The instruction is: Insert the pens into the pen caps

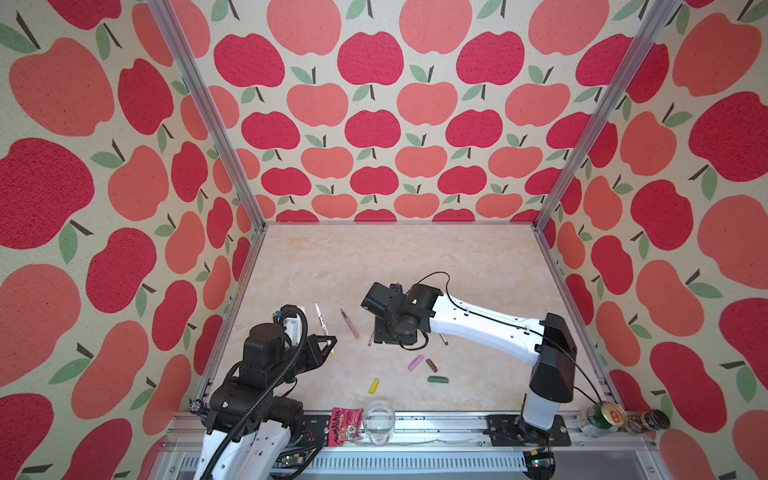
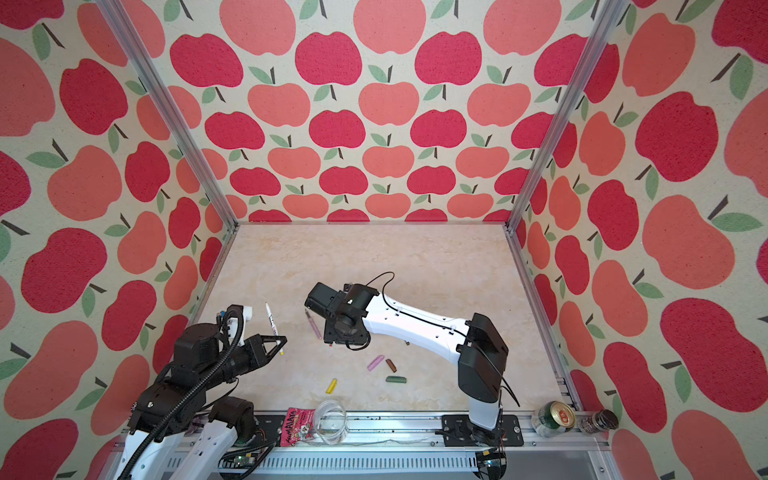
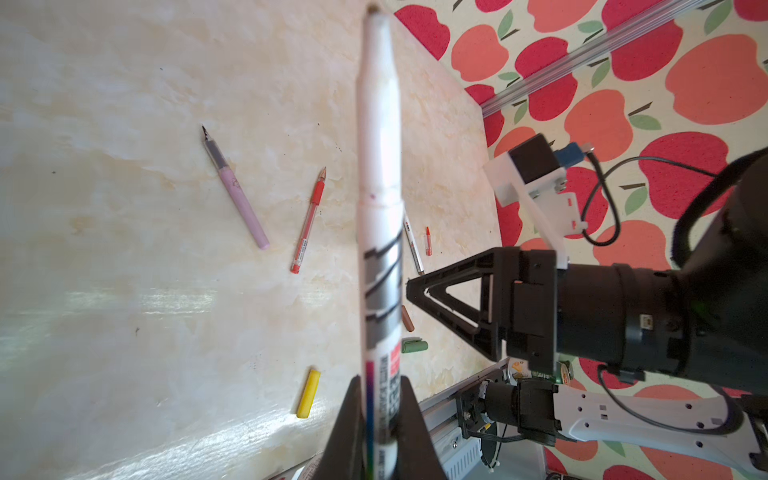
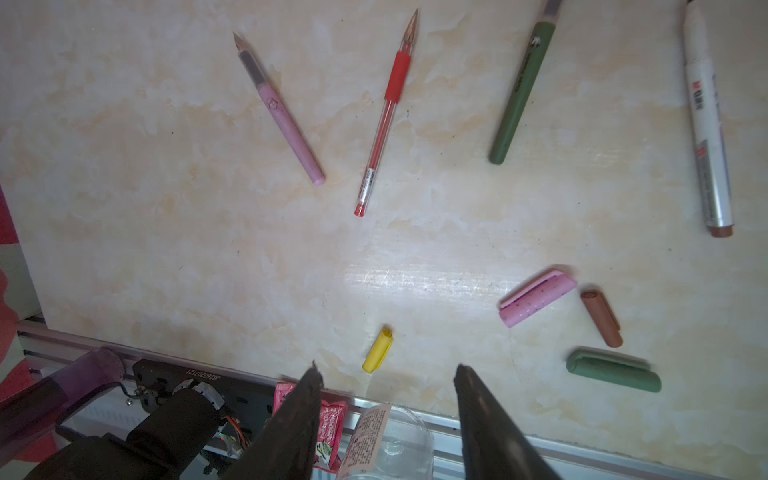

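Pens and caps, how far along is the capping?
Nothing is capped. In hand: left gripper shut on a white pen, lifted; right gripper open, empty. Remaining: pink pen, red pen, green pen, second white pen, and yellow cap, pink cap, brown cap, green cap, red cap, all loose.

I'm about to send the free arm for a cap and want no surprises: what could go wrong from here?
1. The left claw pinches the white pen near its tail only; pushing a cap on could pivot or slip it.
2. The yellow cap, in front of the open right claw, lies near the table front edge; a nudge might roll it toward the rail.
3. The pink cap and brown cap lie close together, so wide jaws could knock the neighbour.
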Tool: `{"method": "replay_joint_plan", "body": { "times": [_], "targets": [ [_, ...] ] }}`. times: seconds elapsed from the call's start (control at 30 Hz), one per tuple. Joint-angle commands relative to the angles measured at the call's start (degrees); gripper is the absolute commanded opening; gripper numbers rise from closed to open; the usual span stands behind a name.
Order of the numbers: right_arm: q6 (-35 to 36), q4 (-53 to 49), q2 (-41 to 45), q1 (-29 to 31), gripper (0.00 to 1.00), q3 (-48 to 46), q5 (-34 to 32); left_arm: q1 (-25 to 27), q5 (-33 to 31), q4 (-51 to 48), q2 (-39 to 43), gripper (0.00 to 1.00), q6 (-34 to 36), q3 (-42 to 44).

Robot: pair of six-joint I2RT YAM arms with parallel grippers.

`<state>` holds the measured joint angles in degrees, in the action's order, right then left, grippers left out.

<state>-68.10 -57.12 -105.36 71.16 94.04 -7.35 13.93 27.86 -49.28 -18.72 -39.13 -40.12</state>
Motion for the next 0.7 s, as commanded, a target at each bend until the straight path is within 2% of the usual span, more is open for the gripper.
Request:
{"method": "replay_joint_plan", "body": {
  "times": [0.0, 0.2, 0.37, 0.67],
  "targets": [
    [-8.73, -4.4, -4.5, 2.65, 0.54, 0.78, 2.26, -0.31, -1.1, -5.95, 4.98, 0.0, -2.06, -0.87],
    [-11.71, -6.16, -11.42, 4.26, 0.54, 5.81, 5.86, -0.29, 1.47, -6.06, 10.98, 0.0, -4.27, 1.24],
    [-12.46, -7.31, -16.86, 4.26, 0.54, 9.76, 9.18, -0.26, 2.91, -5.13, 11.97, 0.0, -3.66, 2.24],
    [-16.71, -6.58, -16.61, 4.41, 0.56, 5.62, 11.6, 0.66, 1.89, -4.84, 11.89, 0.0, -2.64, 2.23]
  ]
}}
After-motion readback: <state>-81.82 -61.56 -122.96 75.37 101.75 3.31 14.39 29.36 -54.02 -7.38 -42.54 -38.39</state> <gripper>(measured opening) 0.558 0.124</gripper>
